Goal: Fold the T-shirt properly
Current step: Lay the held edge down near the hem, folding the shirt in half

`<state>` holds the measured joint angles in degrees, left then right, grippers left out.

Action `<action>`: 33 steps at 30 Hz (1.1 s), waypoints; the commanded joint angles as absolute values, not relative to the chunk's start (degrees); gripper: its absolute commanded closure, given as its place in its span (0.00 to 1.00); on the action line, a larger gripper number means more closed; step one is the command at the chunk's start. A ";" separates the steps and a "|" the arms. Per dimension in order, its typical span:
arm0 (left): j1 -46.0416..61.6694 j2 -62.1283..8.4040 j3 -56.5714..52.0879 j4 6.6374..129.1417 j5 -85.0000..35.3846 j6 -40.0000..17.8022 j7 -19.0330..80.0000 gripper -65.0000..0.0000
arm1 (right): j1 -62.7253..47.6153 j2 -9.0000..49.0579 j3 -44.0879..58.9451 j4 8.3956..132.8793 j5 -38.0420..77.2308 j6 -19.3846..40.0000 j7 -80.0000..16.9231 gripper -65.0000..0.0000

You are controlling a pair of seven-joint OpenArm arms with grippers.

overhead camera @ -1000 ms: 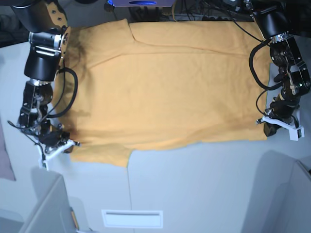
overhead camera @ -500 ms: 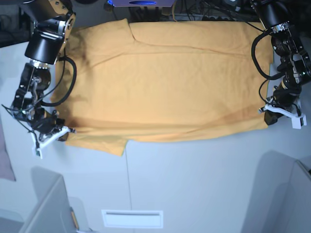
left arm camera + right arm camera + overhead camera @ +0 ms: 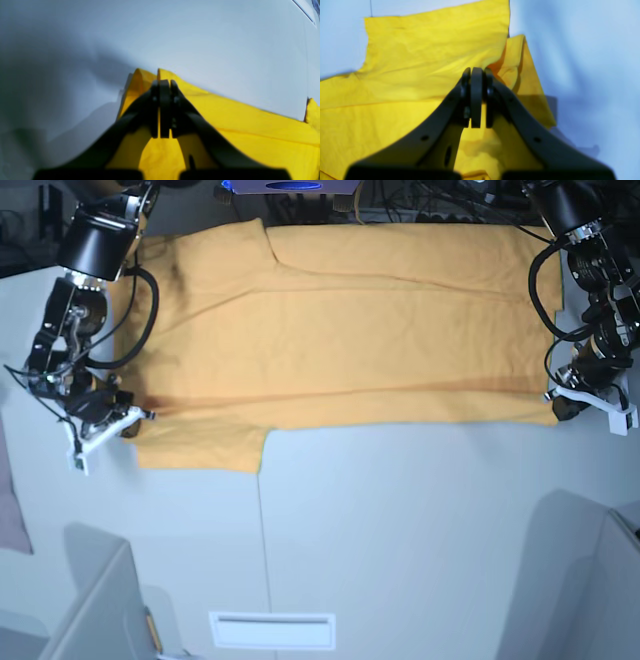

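Orange-yellow cloth: the T-shirt (image 3: pixel 340 330) lies spread across the upper half of the pale table (image 3: pixel 400 540), plain side up, its near hem running nearly straight from 9 o'clock to 3 o'clock in the base view.
Sleeve: one short sleeve hangs below that hem line at about 8 o'clock.
Right gripper: the right gripper (image 3: pixel 112 423), on the base view's left, has its fingers pressed together at the shirt's left edge; in its wrist view the right gripper (image 3: pixel 476 75) pinches a bunched fold of yellow fabric (image 3: pixel 425 62).
Left gripper: the left gripper (image 3: pixel 572 402), at 3 o'clock in the base view, sits at the shirt's lower right corner; in its wrist view the left gripper (image 3: pixel 163 86) is clamped tight on that corner of the shirt (image 3: pixel 237 120), which peeks out just past the fingertips.
Containers: none that I can make out holding anything.
Table front: a pale slot-shaped handle (image 3: pixel 271 630) at 6 o'clock.
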<state>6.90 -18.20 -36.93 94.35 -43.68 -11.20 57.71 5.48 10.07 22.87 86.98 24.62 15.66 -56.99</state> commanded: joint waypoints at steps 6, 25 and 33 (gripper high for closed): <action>8.48 -20.79 -37.23 98.68 -44.44 -11.56 56.84 1.00 | 5.49 11.03 25.01 90.68 25.01 15.87 -55.96 1.00; 14.90 -20.88 -37.76 102.46 -44.44 -11.56 56.84 1.00 | -1.54 7.52 29.49 104.66 25.01 15.96 -65.10 1.00; 16.57 -22.46 -37.76 102.46 -44.18 -11.56 56.75 1.00 | -6.46 5.41 30.73 107.38 25.01 15.96 -65.63 1.00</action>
